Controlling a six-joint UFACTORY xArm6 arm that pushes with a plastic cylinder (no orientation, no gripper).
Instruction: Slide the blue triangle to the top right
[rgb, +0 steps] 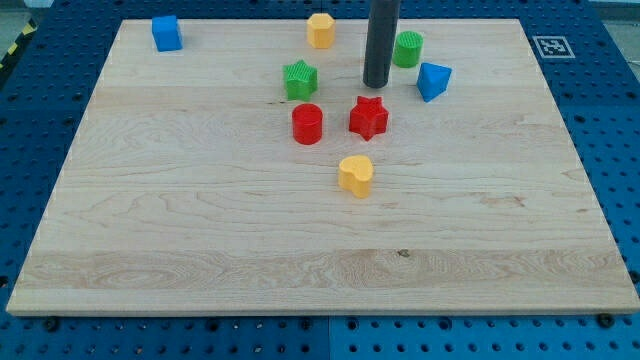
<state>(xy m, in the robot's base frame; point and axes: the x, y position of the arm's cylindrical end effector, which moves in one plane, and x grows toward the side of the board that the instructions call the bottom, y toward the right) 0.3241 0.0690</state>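
The blue triangle (433, 80) lies on the wooden board (200, 220) toward the view's top right of centre. My tip (376, 85) stands a little to the triangle's left, apart from it. The tip is just above the red star (368, 117) and to the lower left of the green cylinder (407, 48). The rod rises out of the view's top edge.
A green star (299, 80) and a red cylinder (307, 124) lie left of the tip. A yellow heart-shaped block (355, 175) lies below the red star. A yellow hexagon (320, 30) and a blue cube (166, 33) sit near the top edge.
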